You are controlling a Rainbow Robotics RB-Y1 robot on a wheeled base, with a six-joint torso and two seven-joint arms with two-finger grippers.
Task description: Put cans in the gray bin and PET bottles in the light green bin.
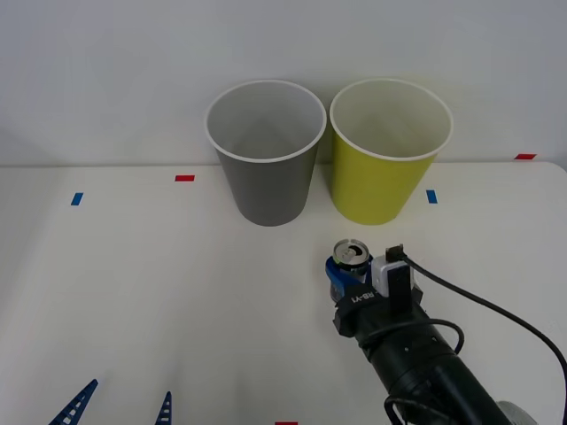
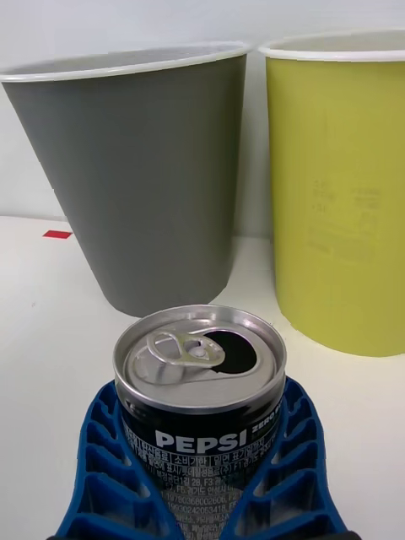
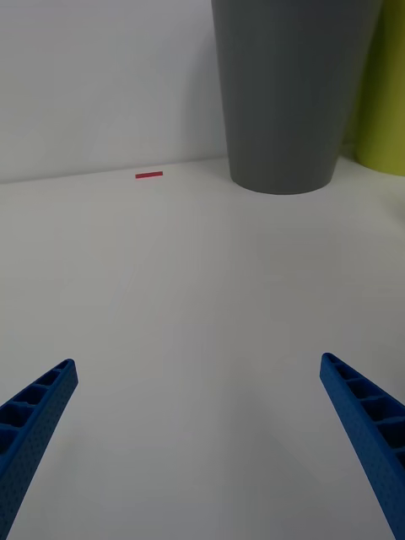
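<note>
A small silver-topped Pepsi can (image 1: 350, 257) (image 2: 200, 371) is held upright above the white table, its pull-tab top open. My right gripper (image 1: 344, 274) (image 2: 201, 472) is shut on the can, its blue ribbed fingers (image 2: 101, 464) hugging both sides. Behind the can stand the gray bin (image 1: 266, 150) (image 2: 143, 169) (image 3: 291, 84) and, to its right, the light green bin (image 1: 390, 149) (image 2: 342, 186) (image 3: 384, 93). The can is in front of the gap between them. My left gripper (image 1: 120, 407) (image 3: 198, 430) hangs open at the table's near left, holding nothing.
Small red (image 1: 184, 178) (image 3: 149, 175) and blue (image 1: 77, 198) tape marks dot the white table (image 1: 133, 292). A black cable (image 1: 496, 310) trails from my right arm. A pale wall rises close behind the bins.
</note>
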